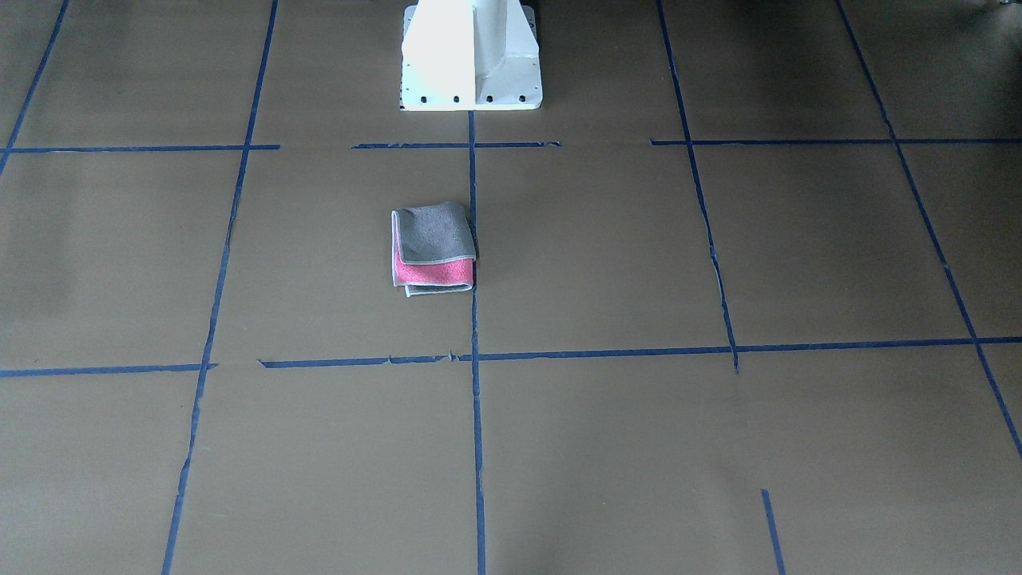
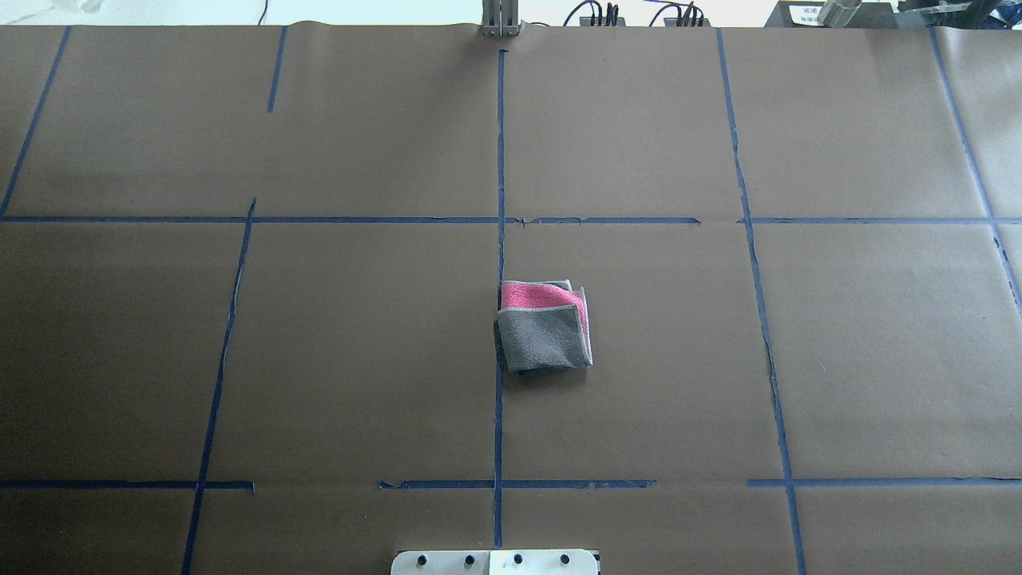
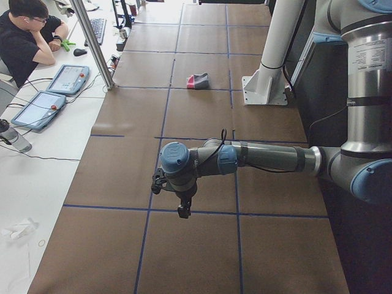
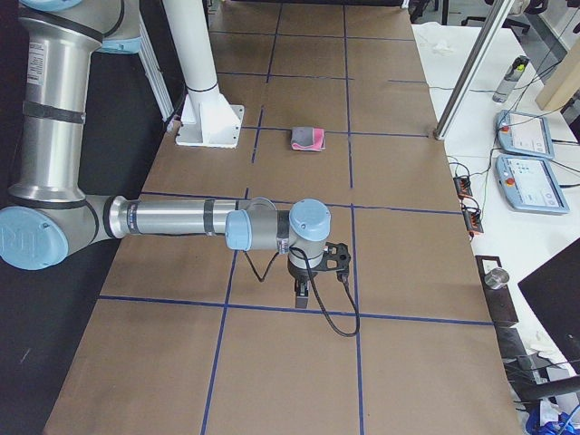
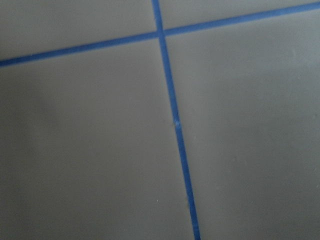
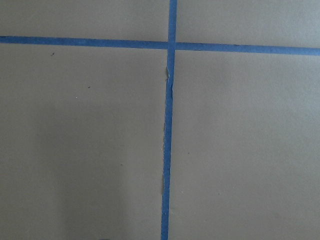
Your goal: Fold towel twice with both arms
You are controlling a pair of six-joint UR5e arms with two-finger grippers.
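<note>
Hanging nearest the lens at the desk's left end, the black two-finger left hand (image 3: pixel 183 210) is pointing straight down over the brown paper-covered desk (image 2: pixel 359 359), close to a crossing of the thin blue tape lines (image 2: pixel 498 415). I cannot tell from this side view whether its fingers are standing apart or together. Behind it, the silver-grey jointed left arm (image 3: pixel 263 158) with light blue joint caps is reaching out level from the robot's side, a black cable looping at its wrist.

At the other end of the desk the black two-finger right hand (image 4: pixel 302 296) is likewise pointing down beside a tape crossing, and its state cannot be told either. The silver-grey right arm (image 4: pixel 172 218) is stretching out level behind it. Both wrist cameras are showing only paper and crossed tape.

Well apart from both hands, the small terry towel (image 2: pixel 544 326) is lying near the desk's middle as a squarish folded packet. Its grey face is lying on top, with a bright pink strip showing along the edge away from the robot. One side is touching the centre tape line, on the robot's right of it.

Nearer the robot, the white metal pedestal (image 1: pixel 471 56) is standing on the same centre line. An operator in a black shirt (image 3: pixel 24 37) is sitting at the side bench.
</note>
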